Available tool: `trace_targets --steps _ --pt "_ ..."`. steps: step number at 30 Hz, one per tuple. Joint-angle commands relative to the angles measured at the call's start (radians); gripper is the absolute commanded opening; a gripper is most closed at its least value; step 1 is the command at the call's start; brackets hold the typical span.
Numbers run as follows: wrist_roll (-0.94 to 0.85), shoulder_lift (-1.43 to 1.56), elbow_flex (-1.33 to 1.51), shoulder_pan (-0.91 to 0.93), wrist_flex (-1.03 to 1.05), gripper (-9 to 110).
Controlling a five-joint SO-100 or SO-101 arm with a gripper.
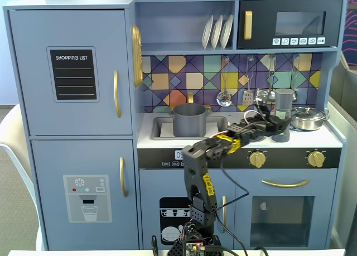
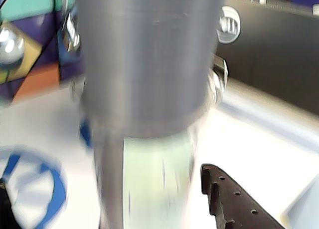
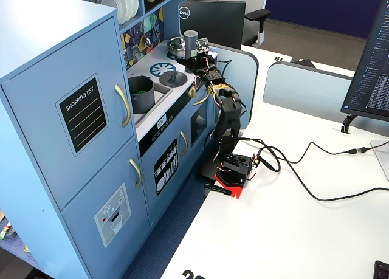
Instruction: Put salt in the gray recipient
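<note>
The salt (image 1: 284, 102) is a tall dark gray shaker standing on the counter's right side, near the front edge. In the wrist view it fills the frame, blurred, with its pale green label (image 2: 157, 181) low down. My gripper (image 1: 277, 124) reaches over the counter to the shaker's lower part. In the wrist view the gripper (image 2: 104, 181) is open, the shaker between its fingers, with a small gap to the right finger (image 2: 232, 204). The gray recipient (image 1: 189, 119) stands in the sink at the left, well away from the gripper. It also shows in a fixed view (image 3: 141, 92), as does the salt (image 3: 191, 41).
A shiny silver lidded pot (image 1: 307, 117) stands just right of the salt. A flat gray lid with a knob (image 3: 173, 78) lies on the counter's front near the gripper. Utensils (image 1: 224, 97) hang on the backsplash behind. The faucet (image 1: 190, 96) rises behind the sink.
</note>
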Motion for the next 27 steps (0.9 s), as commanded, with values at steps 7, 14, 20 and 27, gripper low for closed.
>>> trace_targets --steps 7,14,20,27 --pt "0.015 0.865 0.21 -0.403 1.074 7" --pt "0.104 1.083 0.518 -0.834 1.243 0" --pt "-0.009 1.115 0.905 -0.831 1.054 0" --pt "-0.048 1.213 1.213 -0.785 0.93 0"
